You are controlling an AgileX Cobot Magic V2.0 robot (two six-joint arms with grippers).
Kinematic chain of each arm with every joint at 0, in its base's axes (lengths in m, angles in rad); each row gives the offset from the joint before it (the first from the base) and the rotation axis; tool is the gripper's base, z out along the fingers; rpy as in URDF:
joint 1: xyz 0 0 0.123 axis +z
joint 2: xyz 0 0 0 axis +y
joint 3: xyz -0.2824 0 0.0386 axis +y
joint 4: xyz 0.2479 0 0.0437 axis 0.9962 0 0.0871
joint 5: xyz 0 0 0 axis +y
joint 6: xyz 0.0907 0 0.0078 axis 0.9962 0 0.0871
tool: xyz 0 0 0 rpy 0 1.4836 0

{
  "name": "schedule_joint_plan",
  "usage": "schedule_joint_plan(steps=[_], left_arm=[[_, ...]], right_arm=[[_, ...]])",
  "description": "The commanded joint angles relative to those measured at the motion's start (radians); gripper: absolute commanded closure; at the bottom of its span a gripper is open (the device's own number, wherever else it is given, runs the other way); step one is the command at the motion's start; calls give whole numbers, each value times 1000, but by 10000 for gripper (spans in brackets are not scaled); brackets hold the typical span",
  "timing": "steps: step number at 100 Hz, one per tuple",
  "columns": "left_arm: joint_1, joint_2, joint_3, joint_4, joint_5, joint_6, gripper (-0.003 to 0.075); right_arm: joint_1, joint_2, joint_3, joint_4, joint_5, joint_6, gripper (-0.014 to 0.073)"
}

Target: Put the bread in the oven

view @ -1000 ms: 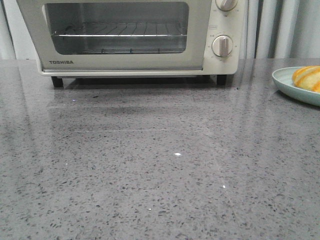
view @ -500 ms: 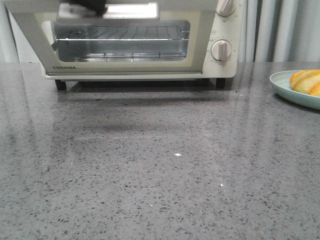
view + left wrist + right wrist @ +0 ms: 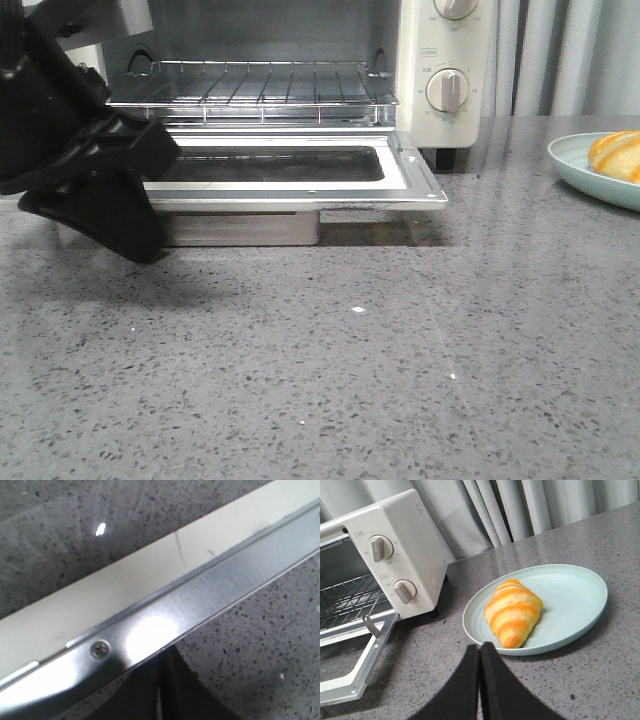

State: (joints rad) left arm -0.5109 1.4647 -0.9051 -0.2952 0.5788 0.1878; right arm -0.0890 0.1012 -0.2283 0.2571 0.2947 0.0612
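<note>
You have the first part done, as far as the views show: the toaster oven stands with its door folded down flat toward you, and the wire rack inside is bare and reachable. Your left gripper sits at the door's near left corner; the left wrist view shows its dark fingers pressed together just below the door's metal edge, with nothing between them, so it looks closed and empty. The croissant has not been touched: it lies on the pale green plate on the grey countertop, off to the right of the oven and well apart from it. Your right gripper is out of the front view, but its wrist camera shows the two fingertips meeting, closed on nothing, aimed at the plate and short of its rim. What is left, I judge, is nearly everything that matters: spread the right fingers, take the croissant across its middle, carry it over the lowered door and set it on the rack.
</note>
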Motion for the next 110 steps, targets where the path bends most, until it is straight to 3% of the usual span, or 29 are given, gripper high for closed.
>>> schedule_joint_plan(steps=[1,34,58,74,81,100,110], left_arm=[[12,-18,-12,12,-115,-5,741],[12,-212,-12,-17,-127,-5,741],[12,-424,-12,-38,-103,-5,741],[12,-597,-12,-40,-67,-5,741],[12,-671,-12,-40,-46,-5,741],[12,-822,-12,-40,24,-5,741],[12,-864,-12,-40,43,-5,741]], right_arm=[[0,19,-54,-5,-73,-4,641],[0,95,-276,-5,19,-4,641],[0,380,-467,-5,131,-113,641],[0,664,-641,-5,305,-132,636],[0,795,-723,-15,386,-140,592],[0,1129,-932,-28,518,-140,324],[0,1273,-1041,-33,555,-140,316]])
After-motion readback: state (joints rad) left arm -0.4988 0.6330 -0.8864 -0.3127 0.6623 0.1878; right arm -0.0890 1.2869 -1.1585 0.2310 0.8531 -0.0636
